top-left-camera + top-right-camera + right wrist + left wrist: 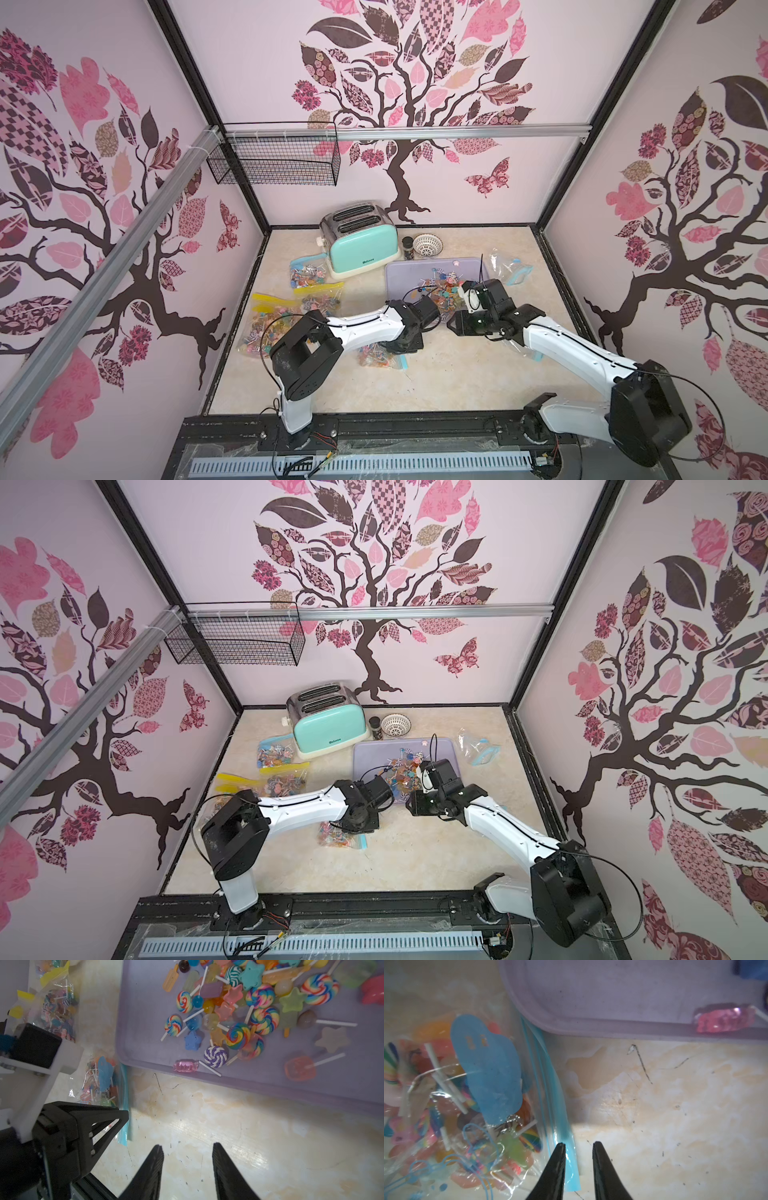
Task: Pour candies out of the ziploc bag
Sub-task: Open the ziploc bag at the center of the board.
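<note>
Left gripper (579,1146): jaws apart, ziploc bag (446,1115) zip edge (560,1124) between them, beside one finger. Right gripper (188,1147): jaws apart over tabletop (259,1136).

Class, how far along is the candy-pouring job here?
Done: a heap of candies lies on the purple tray, an empty bag beside it. In hand: the left gripper stands open at the blue zip of a full bag; the right gripper is open, empty. Left: several other full bags.
</note>
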Robot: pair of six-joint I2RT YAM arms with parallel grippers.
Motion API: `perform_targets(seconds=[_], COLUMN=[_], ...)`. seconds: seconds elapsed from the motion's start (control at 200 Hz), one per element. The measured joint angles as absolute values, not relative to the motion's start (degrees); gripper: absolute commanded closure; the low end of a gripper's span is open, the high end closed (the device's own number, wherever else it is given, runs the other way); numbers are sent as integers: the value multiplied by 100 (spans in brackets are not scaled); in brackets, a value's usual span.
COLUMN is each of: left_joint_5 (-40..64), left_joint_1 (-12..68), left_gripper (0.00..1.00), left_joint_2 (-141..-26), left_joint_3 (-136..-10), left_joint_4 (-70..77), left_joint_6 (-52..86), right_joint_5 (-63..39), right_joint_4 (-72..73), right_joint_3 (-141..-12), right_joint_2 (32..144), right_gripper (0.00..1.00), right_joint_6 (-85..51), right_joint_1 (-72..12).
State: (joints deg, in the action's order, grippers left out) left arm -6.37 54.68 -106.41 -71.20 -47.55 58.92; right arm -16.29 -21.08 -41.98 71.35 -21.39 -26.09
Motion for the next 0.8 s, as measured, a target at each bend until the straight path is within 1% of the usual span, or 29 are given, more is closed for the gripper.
perform_targets(seconds=[0.345,0.6,0.8], left_joint_5=[-880,-893,-893], left_joint_1=[5468,5468,5465], left_gripper=[75,80,81], left_joint_2=[-10790,-10798,-10849], left_joint_3=[-7159,-7157,-7157], left_joint_4=[-4928,-4921,-4908], left_joint_6=[6058,6071,6069], right_joint_5=[-1678,-1682,-1682], right_joint_4=[-2038,-2034,-2034], right_joint_3=[-4110,-4110,-4110], right_joint_2=[7133,7133,7133], right_gripper=[57,57,57], right_joint_6=[-2056,-2053,-2053], right_joint_1=[-2567,-2567,-2567])
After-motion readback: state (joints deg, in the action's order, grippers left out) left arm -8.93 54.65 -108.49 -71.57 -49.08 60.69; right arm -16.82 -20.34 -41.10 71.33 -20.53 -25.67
